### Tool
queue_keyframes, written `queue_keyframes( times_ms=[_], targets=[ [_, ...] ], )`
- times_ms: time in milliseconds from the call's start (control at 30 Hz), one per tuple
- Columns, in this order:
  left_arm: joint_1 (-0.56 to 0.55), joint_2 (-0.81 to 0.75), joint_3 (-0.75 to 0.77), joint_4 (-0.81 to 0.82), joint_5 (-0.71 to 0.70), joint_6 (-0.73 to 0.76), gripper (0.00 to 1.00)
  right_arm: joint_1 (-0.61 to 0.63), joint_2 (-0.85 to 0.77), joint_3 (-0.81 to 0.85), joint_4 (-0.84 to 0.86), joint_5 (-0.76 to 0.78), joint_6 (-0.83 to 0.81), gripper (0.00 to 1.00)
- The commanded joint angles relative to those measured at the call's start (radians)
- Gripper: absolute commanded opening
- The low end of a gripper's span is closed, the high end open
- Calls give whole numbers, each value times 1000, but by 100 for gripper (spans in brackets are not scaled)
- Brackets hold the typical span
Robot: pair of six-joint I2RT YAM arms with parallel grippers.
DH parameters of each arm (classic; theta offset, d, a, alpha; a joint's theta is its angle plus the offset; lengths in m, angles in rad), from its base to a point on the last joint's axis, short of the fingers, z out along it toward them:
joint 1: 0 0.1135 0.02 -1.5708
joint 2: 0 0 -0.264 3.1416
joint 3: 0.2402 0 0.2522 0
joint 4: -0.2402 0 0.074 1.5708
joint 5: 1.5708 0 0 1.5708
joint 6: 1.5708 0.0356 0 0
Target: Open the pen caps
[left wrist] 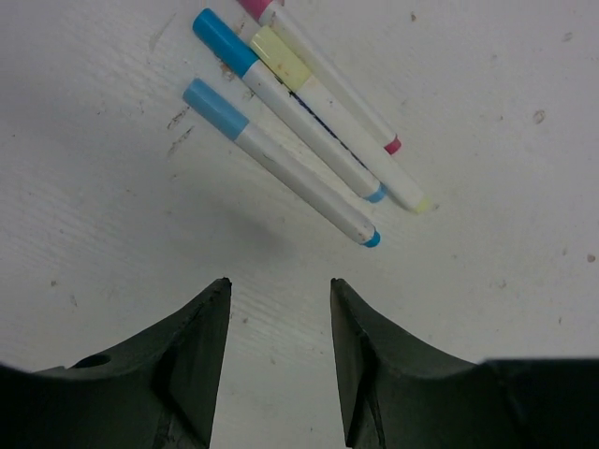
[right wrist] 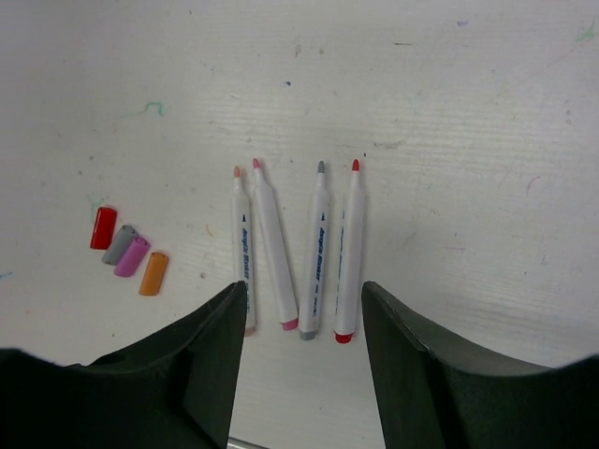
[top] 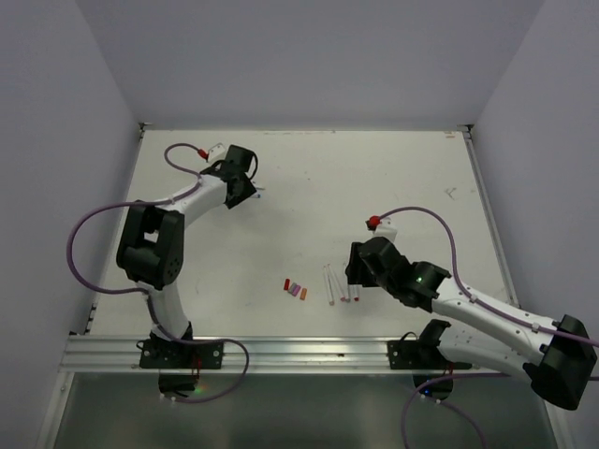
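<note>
The left gripper (left wrist: 279, 285) is held with its jaws moderately apart and empty, just short of four capped pens (left wrist: 298, 178), which lie bunched on a slant ahead of the jaws and a little to their right. The gap is judged to suit closing on a barrel. Their caps (left wrist: 216, 109) are all seated at the far-left ends, so these pens are judged not yet opened. The right gripper (right wrist: 304, 288) is likewise part open and empty. Four open pens (right wrist: 318, 248) are laid side by side straight ahead of it, rear ends between the jaws and tips pointing away. Four loose caps (right wrist: 132, 255) are grouped well to the left of the jaws, apparently set aside to keep pulled caps apart from barrels. The pink cap (left wrist: 255, 7) is cut off by the frame edge, the yellow pen (left wrist: 323, 101) lies beside the blue pen (left wrist: 299, 119), and the rear end of the leftmost open pen is partly hidden behind a finger (right wrist: 211, 365). From above, the capped pens can hardly be made out.
</note>
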Motion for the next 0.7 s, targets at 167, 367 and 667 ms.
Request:
queue_keyframes(
  times_ms=[167,367,667],
  targets=[
    [57,157,165,-44,4,-30,48,0,20,80,6,-6,-46,56],
    [82,187,181,9,33,-10,46,0,29,71,10,-9,-39,56],
    [103,226,193,26,59,-4,45,0,39,57,43,-4,-34,56]
  ],
)
